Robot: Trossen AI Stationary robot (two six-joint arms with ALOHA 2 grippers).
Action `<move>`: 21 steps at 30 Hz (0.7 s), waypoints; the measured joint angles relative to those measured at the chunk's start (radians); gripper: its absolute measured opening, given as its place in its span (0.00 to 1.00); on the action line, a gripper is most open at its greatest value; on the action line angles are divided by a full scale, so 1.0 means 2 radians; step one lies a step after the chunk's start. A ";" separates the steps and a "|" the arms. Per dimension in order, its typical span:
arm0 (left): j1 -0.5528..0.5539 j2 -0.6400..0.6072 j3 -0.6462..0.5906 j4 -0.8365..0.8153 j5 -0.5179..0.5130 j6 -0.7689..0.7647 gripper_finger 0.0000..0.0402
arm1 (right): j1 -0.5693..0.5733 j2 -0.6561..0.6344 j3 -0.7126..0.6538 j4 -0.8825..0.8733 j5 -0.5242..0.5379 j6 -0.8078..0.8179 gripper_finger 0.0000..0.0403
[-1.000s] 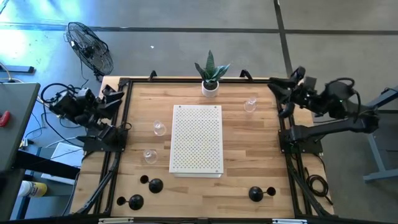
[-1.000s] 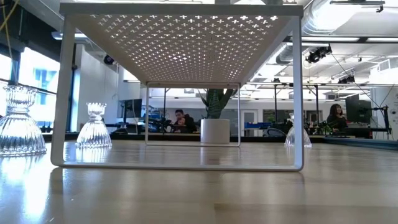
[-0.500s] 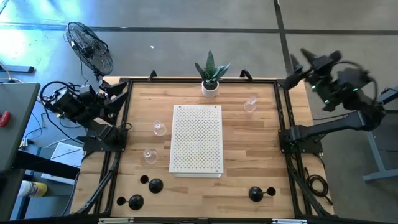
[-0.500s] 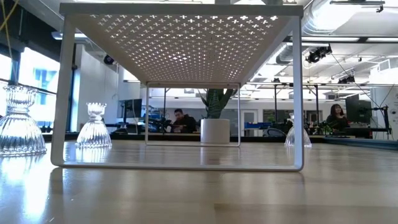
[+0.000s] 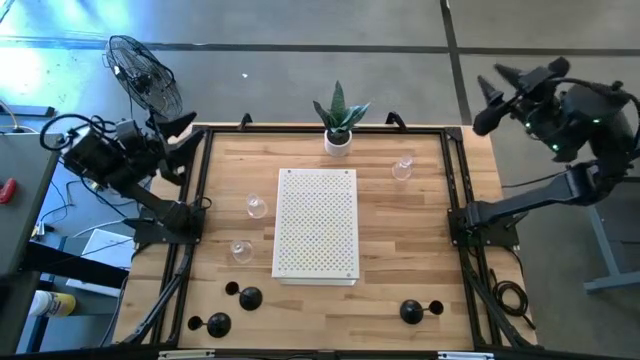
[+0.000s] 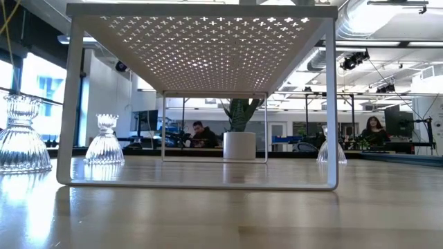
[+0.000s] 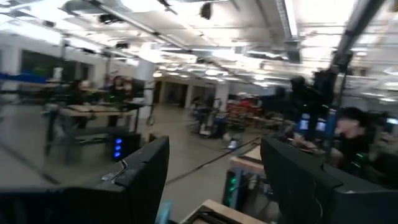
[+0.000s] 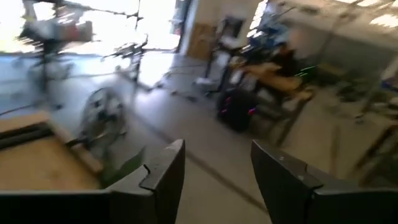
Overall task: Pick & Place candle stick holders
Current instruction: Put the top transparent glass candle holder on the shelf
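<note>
Two arms: both raised clear of the wooden tabletop (image 5: pixel 420 250), outside its far corners.
Left gripper (image 5: pixel 178 128): off the far-left corner, fingers (image 7: pixel 140 174) spread apart, nothing between them.
Right gripper (image 5: pixel 490 95): above the far-right corner, fingers (image 8: pixel 165 168) apart, empty.
Black domed candle stick holders (image 5: pixel 249 298): three along the near edge.
Clear glass holders (image 5: pixel 257 207): two left of the white perforated metal stand (image 5: pixel 316 223), one right.

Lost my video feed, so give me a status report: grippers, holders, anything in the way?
Left gripper and right gripper open, empty, off the table's far corners. Black holders and glass holders untouched on the table. White rack stands mid-table.
</note>
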 joint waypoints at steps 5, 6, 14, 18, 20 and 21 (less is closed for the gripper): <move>0.000 0.029 0.053 -0.015 -0.041 -0.007 0.62 | -0.065 0.054 0.053 -0.167 -0.141 0.089 0.44; 0.000 0.032 0.061 -0.023 -0.041 -0.009 0.62 | -0.079 0.063 0.053 -0.190 -0.165 0.094 0.44; 0.000 0.056 0.077 -0.050 -0.042 -0.013 0.62 | -0.181 0.106 -0.028 -0.223 -0.356 0.022 0.44; 0.000 0.066 0.078 -0.050 -0.065 -0.013 0.62 | -0.225 0.103 -0.105 -0.180 -0.436 -0.010 0.44; 0.000 0.069 0.078 -0.052 -0.082 -0.011 0.62 | -0.244 0.097 -0.147 -0.151 -0.456 -0.025 0.44; 0.000 0.070 0.078 -0.055 -0.090 -0.010 0.62 | -0.253 0.093 -0.168 -0.137 -0.459 -0.031 0.44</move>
